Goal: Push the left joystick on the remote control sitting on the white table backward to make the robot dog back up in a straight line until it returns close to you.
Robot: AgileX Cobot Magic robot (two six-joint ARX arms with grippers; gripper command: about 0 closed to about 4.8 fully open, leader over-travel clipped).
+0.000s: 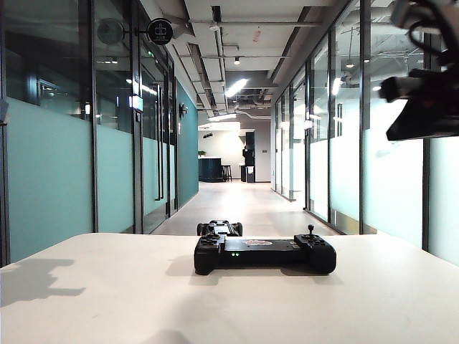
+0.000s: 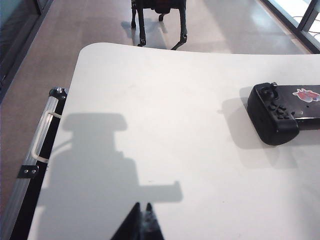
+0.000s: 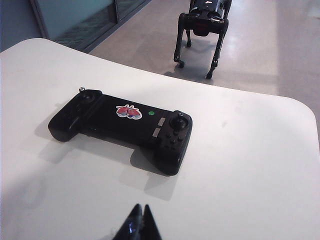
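The black remote control [image 1: 264, 253] lies flat near the middle of the white table [image 1: 107, 294]. Its left joystick [image 2: 273, 86] stands on the left bulky end [image 3: 82, 90]; the twin stick [image 3: 181, 118] is on the other end. The robot dog [image 1: 219, 228] stands on the corridor floor just beyond the table's far edge [image 3: 202, 20]. My left gripper [image 2: 143, 206] is shut and empty, held above the table well to the left of the remote control. My right gripper [image 3: 141, 207] is also shut and empty, raised above the table on the near side of the remote control.
My right arm [image 1: 427, 107] hangs high at the upper right of the exterior view. A metal frame with a white handle [image 2: 42, 135] runs along the table's left edge. Glass walls line the corridor [image 1: 237, 193] beyond the dog.
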